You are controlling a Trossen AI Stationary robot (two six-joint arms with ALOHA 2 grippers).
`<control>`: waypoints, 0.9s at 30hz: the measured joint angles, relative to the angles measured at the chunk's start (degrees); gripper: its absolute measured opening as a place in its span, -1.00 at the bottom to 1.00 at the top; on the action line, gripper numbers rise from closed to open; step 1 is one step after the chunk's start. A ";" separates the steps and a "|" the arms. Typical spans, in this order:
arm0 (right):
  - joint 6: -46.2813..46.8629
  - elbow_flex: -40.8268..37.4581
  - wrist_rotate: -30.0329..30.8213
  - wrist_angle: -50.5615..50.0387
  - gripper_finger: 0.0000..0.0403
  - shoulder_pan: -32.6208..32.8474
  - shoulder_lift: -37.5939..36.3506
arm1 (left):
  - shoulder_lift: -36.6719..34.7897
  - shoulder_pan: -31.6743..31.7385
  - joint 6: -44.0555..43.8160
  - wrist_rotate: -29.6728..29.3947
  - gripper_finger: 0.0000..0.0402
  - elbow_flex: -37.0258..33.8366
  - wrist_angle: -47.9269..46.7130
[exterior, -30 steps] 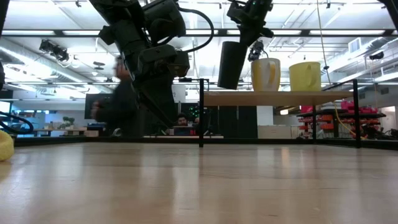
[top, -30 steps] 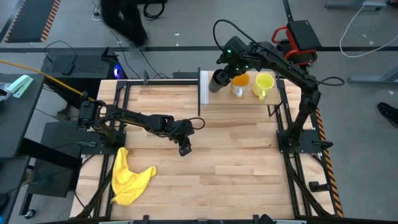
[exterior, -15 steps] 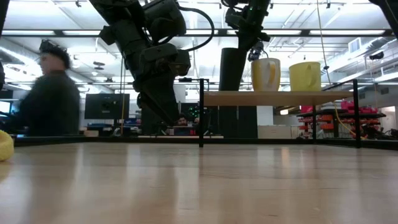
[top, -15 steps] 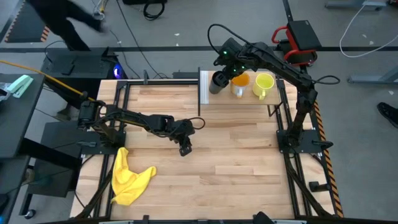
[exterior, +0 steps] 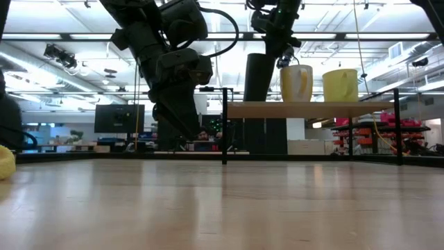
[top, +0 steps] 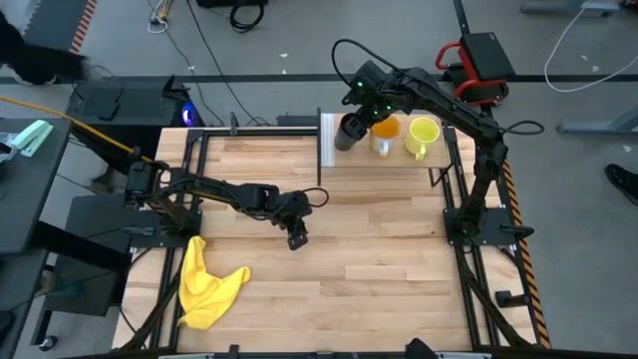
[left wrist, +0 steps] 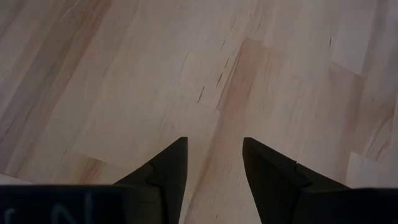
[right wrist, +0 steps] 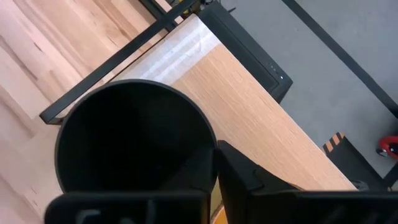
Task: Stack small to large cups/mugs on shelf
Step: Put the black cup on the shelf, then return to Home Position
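Black tumbler (exterior: 258, 76) upright, seemingly on shelf (exterior: 312, 109).

Striped-wood bench (top: 349, 249): yellow cloth (top: 206, 284) near left front edge. Shelf (top: 329, 140) at far edge carries black tumbler (top: 349, 131), orange mug (top: 383, 133), yellow-green mug (top: 423, 135).

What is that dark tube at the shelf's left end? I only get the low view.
Observer: A black tumbler. The right wrist view looks into its open mouth, and the right gripper holds it, one finger against its outer wall.
Operator: Does the other arm hold anything?
Observer: No. In the left wrist view the left gripper is open, with only bare tabletop between its fingers.
Operator: And the yellow blob at my left edge?
Observer: A crumpled yellow cloth; the high view shows it lying on the table's left side, apart from both arms.
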 joint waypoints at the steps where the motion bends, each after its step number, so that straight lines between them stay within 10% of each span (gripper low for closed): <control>1: 0.00 0.00 -0.04 -0.13 -0.85 0.00 0.04 | 0.00 0.00 0.00 0.00 -0.19 0.00 0.00; 27: 0.00 -0.04 -0.04 3.49 -0.60 0.02 0.12 | 0.00 0.00 -0.02 0.00 -0.19 0.00 0.00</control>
